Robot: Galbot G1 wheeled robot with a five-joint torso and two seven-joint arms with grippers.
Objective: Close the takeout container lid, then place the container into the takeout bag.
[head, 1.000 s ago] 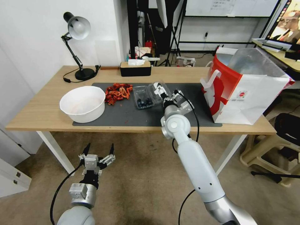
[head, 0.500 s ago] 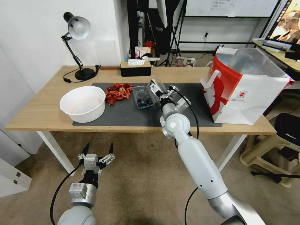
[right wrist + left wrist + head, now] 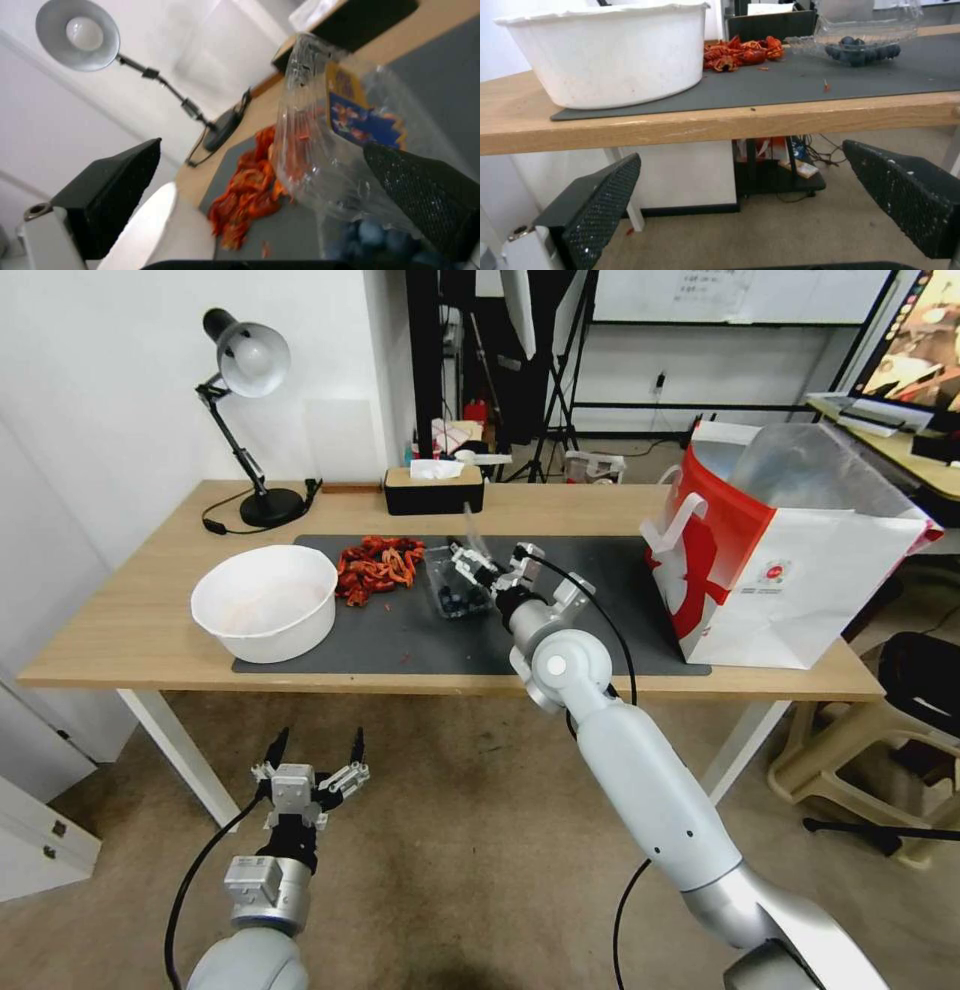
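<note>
Here the takeout container sits on the dark mat near the middle of the worktop, its dark blue berries showing through the clear base, and its lid stands tilted up, not yet shut. The right claw reaches in from about four o'clock of the container, its fingers spread wide with the raised lid between them; in the right wrist view the clear lid with its colourful label lies against one black finger, while the other finger stands well apart from it. At nine o'clock of the container lies a heap of red crayfish, and farther out in that direction stands the round white bowl. The takeout bag, red and white with a silver lining, stands open at three o'clock, well apart from the container. A black lamp and a tissue box occupy the far edge, around ten and twelve o'clock respectively. The left claw hangs below the worktop's near edge, at about seven o'clock, its fingers wide and empty.
</note>
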